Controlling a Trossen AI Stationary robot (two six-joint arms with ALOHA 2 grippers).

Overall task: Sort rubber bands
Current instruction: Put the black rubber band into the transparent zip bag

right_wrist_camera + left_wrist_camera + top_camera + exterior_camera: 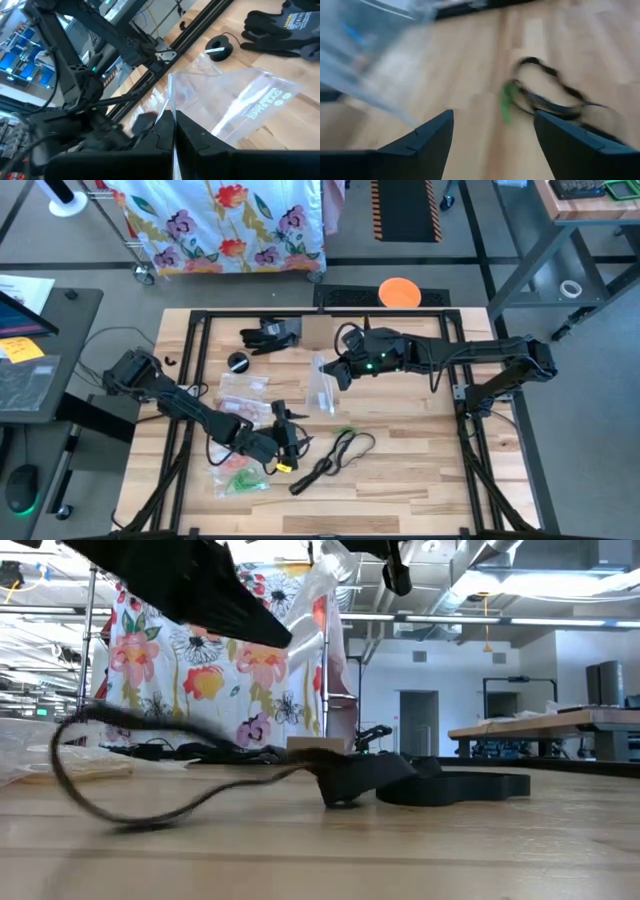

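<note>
The left gripper hovers low over the wooden bench, fingers spread apart and empty. A thin green rubber band lies on the bench just ahead, beside a black cable loop. The right gripper has its fingers clamped together on a clear plastic zip bag.

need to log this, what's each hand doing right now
Left hand: open, holding nothing, above the table near a green band.
Right hand: closed on a clear bag.
</note>
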